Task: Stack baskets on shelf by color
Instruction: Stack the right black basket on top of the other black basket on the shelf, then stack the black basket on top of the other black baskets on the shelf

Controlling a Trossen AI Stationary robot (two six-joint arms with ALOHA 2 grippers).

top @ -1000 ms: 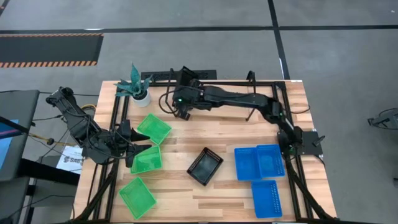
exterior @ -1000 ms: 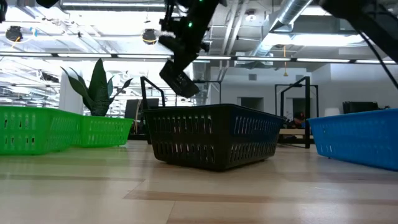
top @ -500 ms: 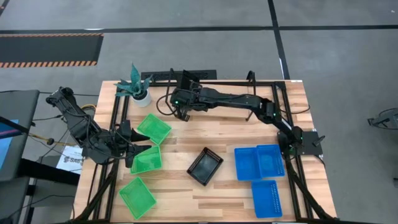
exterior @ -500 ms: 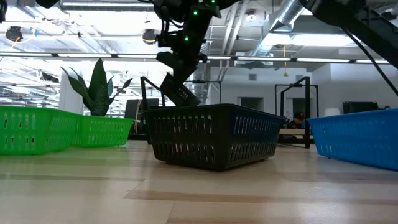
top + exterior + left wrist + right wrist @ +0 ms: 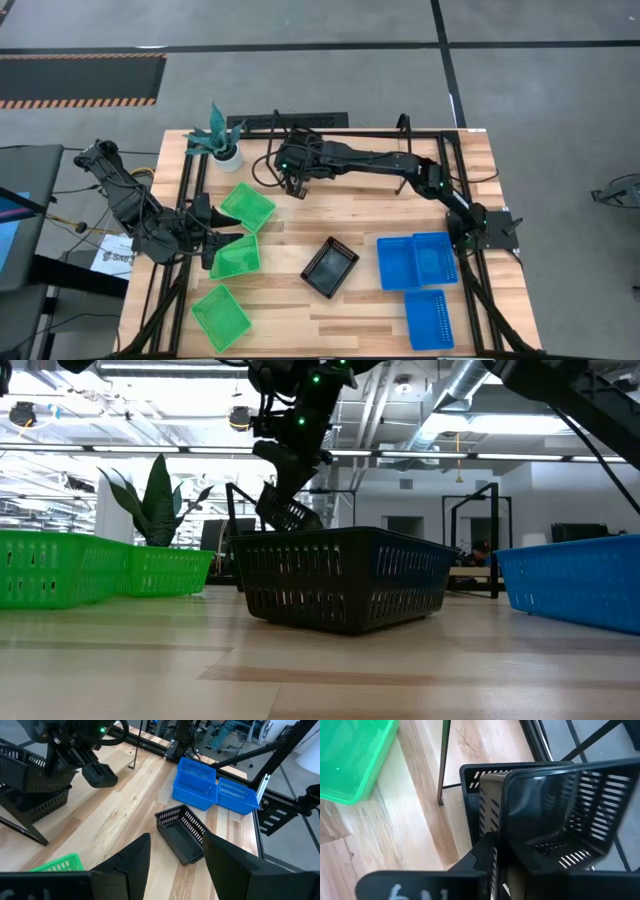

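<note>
My right gripper point(image 5: 505, 870) reaches to the table's far edge point(image 5: 291, 172) and is opening to let go of a black basket point(image 5: 555, 805), which hangs tilted over a second black basket point(image 5: 476, 790) on the shelf point(image 5: 330, 122). A third black basket point(image 5: 330, 267) sits by its bottom on the table's middle. Three green baskets point(image 5: 247, 207) point(image 5: 235, 256) point(image 5: 221, 316) lie at the left. Three blue baskets point(image 5: 399, 262) point(image 5: 436, 256) point(image 5: 428, 318) lie at the right. My left gripper point(image 5: 222, 238) waits open beside the green ones. My right gripper is still around one side wall of the black basket, with one finger point(image 5: 479, 856) outside the wall and the other inside. The basket is lifted and tilted point(image 5: 285, 515), its open side turned partly toward the wrist camera, just above the black basket on the shelf.
A potted plant point(image 5: 219, 140) stands at the far left corner, near the shelf. A thin black shelf rod point(image 5: 442, 765) stands close to the tilted basket. Bare wood lies between the middle black basket and the shelf point(image 5: 340, 210).
My right gripper has moved down at the far edge, carrying the black basket lower toward the shelf. The basket now hangs more steeply tilted, close above the black basket on the shelf.
</note>
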